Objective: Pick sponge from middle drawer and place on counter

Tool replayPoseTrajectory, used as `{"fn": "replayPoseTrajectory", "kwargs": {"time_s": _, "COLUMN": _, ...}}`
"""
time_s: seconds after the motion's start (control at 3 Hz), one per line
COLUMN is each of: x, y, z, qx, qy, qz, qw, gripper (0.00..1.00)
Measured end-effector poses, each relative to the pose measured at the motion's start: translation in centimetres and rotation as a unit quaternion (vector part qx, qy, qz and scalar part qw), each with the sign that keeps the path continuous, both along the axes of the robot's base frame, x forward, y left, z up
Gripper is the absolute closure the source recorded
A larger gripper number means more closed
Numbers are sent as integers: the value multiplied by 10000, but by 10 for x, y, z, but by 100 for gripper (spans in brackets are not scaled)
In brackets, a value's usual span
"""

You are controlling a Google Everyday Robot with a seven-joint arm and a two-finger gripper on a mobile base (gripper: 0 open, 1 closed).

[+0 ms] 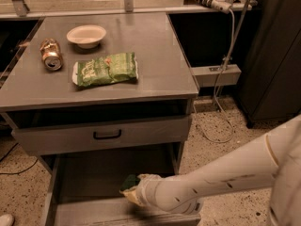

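The sponge [128, 181], dark green on top with a yellow underside, sits at the tip of my gripper [133, 190] inside the open middle drawer [89, 173], near its front right. The gripper looks closed on the sponge, and its white wrist and arm reach in from the lower right. The arm hides the drawer's front right corner. The counter [160, 55] is the grey top of the cabinet, above the drawer.
On the counter lie a light green snack bag [106, 69], a white bowl [86, 35] and a can [51, 54] on its side. A closed drawer front with a black handle [107, 135] sits above the open drawer. Cables hang at the right.
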State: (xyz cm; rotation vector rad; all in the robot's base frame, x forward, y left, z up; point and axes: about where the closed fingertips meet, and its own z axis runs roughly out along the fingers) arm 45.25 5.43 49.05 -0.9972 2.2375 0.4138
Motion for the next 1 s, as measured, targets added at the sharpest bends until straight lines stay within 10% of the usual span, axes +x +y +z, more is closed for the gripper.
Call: {"fn": "replayPoseTrajectory", "kwargs": {"time_s": 1.0, "x": 19, "y": -49, "z": 53, "qx": -94, "qy": -266, "qz": -477, "qw": 9985, "gripper": 100}}
